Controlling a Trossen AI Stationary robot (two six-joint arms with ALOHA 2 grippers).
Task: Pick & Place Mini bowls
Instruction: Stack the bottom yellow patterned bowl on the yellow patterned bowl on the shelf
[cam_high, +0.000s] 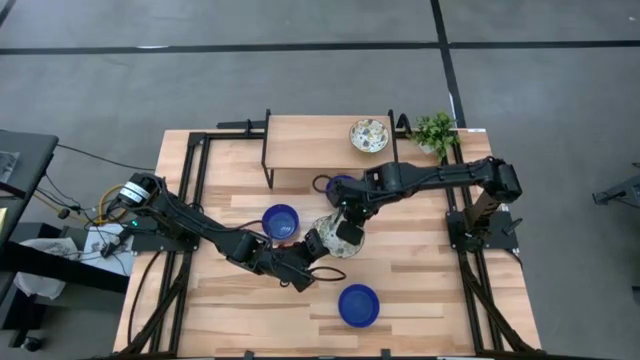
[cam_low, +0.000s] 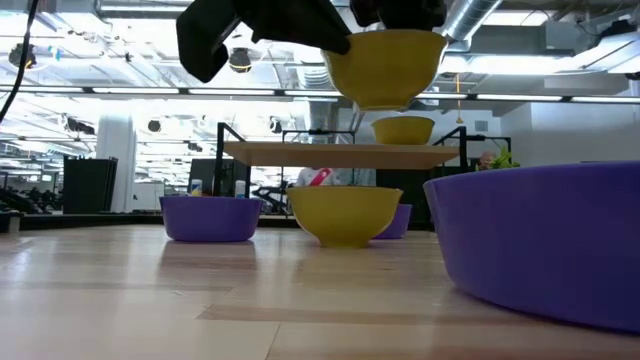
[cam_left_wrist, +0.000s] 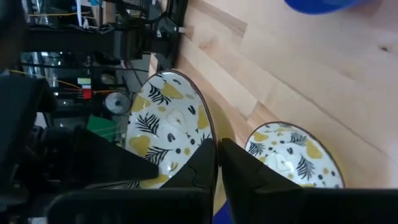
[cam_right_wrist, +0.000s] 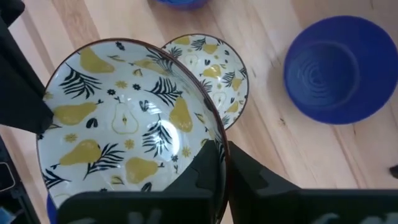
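A cream mini bowl with yellow pears and dark leaves (cam_right_wrist: 124, 118) is held above the table between both grippers; it also shows in the low view (cam_low: 385, 65) and the high view (cam_high: 327, 228). My left gripper (cam_left_wrist: 216, 165) and my right gripper (cam_right_wrist: 224, 165) are each shut on its rim, on opposite sides. A second patterned bowl (cam_right_wrist: 211, 71) stands on its base on the table below it. A third patterned bowl (cam_high: 368, 135) sits on the wooden shelf. Three blue bowls stand on the table: (cam_high: 281, 221), (cam_high: 358, 305), (cam_high: 340, 185). My left gripper pinches the raised bowl's rim (cam_left_wrist: 211, 140), one finger inside the bowl and one outside. The bowl is lifted clear of the table, its opening facing up. My right gripper pinches the same bowl's rim on the opposite side (cam_right_wrist: 217, 134), one finger inside and one outside. The bowl hangs clear above the patterned bowl on the table.
A raised wooden shelf on a black frame (cam_high: 310, 140) stands at the table's far side, with a small green potted plant (cam_high: 435, 130) beside it on the right. Black rails run along both table sides. Bare wood lies at the near left and near right.
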